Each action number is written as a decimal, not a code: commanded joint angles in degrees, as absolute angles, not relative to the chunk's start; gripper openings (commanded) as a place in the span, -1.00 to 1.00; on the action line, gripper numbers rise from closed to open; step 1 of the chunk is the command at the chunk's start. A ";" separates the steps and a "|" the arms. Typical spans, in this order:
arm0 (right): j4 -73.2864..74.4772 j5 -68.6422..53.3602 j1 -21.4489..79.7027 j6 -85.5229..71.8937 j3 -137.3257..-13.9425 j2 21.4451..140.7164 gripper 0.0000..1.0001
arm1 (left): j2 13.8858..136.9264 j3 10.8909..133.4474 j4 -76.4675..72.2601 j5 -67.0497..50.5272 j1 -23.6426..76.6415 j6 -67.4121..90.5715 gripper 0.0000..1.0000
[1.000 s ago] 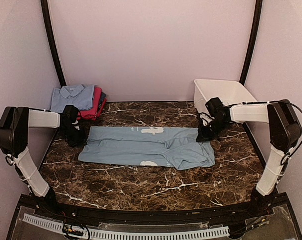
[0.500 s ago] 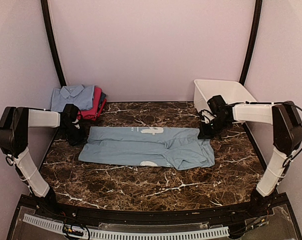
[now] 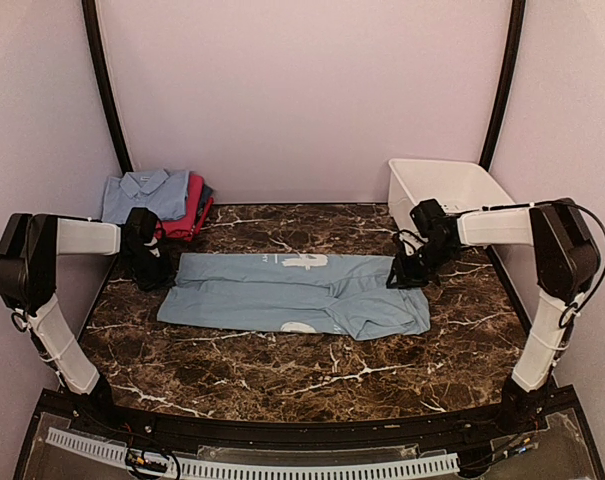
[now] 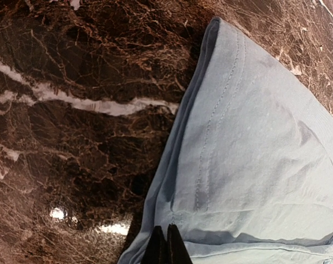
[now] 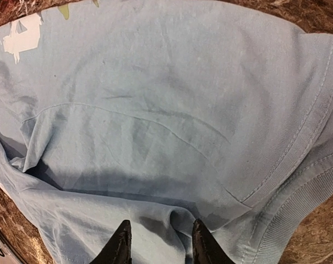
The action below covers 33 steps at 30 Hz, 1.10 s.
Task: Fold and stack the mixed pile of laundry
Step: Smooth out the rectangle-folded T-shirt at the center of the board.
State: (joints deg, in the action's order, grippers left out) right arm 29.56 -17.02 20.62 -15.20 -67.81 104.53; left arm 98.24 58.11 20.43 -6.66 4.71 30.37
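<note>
Tee: flat on table, folded lengthwise. Left gripper: closed at left hem. Right gripper: parted over right end, empty. Step: probably cross-fold; right jaws must pinch cloth.

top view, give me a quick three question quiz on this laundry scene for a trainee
1. True or false: the pale blue t-shirt with white print lies inside the white rectangular plastic tub.
2. Which garment lies on top at the far left? A pale blue collared shirt; B yellow towel; C striped sock.
3. Fill in: the ___ gripper has its fingers apart above the t-shirt.
Key: 1 false, it lies on the dark marble table. 2 A. 3 right gripper.
</note>
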 commanded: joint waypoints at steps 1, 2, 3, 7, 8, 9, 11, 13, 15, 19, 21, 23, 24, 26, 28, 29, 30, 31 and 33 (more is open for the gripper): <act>28.23 -18.15 20.56 -14.94 -69.50 106.30 -0.34 | 97.04 59.03 19.98 -7.06 4.56 30.23 -1.00; 28.05 -18.15 20.63 -14.99 -69.53 106.46 -0.36 | 97.04 59.00 19.98 -7.06 4.57 30.19 -1.00; 27.90 -18.10 20.63 -15.02 -69.52 106.75 -0.40 | 97.08 59.03 20.05 -7.05 4.53 30.16 -1.00; 27.43 -18.54 20.65 -14.99 -69.49 107.13 -0.71 | 97.04 59.04 20.12 -6.97 4.48 30.06 -1.00; 27.28 -18.52 20.63 -15.01 -69.33 106.85 -0.84 | 97.03 59.01 20.08 -6.96 4.53 29.99 -1.00; 27.16 -18.42 20.65 -15.10 -69.21 106.47 -0.98 | 97.03 59.04 20.18 -6.95 4.49 29.98 -1.00; 27.39 -18.02 20.65 -15.19 -69.07 105.40 -1.00 | 97.08 59.03 20.28 -6.92 4.55 29.97 -1.00; 27.51 -17.29 20.61 -15.27 -68.68 103.61 -1.00 | 96.89 59.03 20.22 -7.05 4.57 29.93 -1.00; 27.82 -15.57 20.57 -15.61 -68.37 101.78 -1.00 | 96.45 59.18 20.22 -7.18 4.52 29.84 -1.00; 28.03 -12.75 20.39 -16.30 -67.92 98.57 -1.00 | 95.48 59.35 20.06 -7.05 4.53 29.87 -1.00; 28.14 -11.97 20.32 -16.33 -67.95 97.98 -1.00 | 95.42 59.53 19.96 -6.92 4.49 29.93 -1.00; 28.21 -11.46 20.30 -16.35 -67.92 98.21 -1.00 | 95.70 59.65 19.82 -6.80 4.48 29.97 -1.00; 28.06 -11.30 20.26 -16.30 -67.87 98.52 -1.00 | 95.84 59.66 19.74 -6.67 4.48 29.97 -1.00; 27.79 -11.55 20.26 -16.37 -67.93 99.31 -1.00 | 96.39 59.80 19.44 -6.72 4.53 30.01 -1.00; 27.41 -11.92 20.22 -16.44 -67.86 100.06 -1.00 | 96.75 59.88 18.92 -6.74 4.49 30.22 -1.00; 27.28 -11.91 20.26 -16.51 -67.90 100.28 -1.00 | 96.76 59.82 18.69 -6.80 4.48 30.22 -1.00; 27.06 -12.12 20.22 -16.52 -67.86 100.46 -1.00 | 96.85 59.75 18.21 -6.93 4.53 30.19 -1.00; 26.90 -12.81 20.17 -16.34 -67.90 100.58 -1.00 | 96.90 59.80 18.11 -7.03 4.49 30.21 -1.00; 27.48 -15.23 20.21 -15.48 -68.59 101.79 -1.00 | 97.12 59.96 18.09 -7.14 4.49 30.19 -1.00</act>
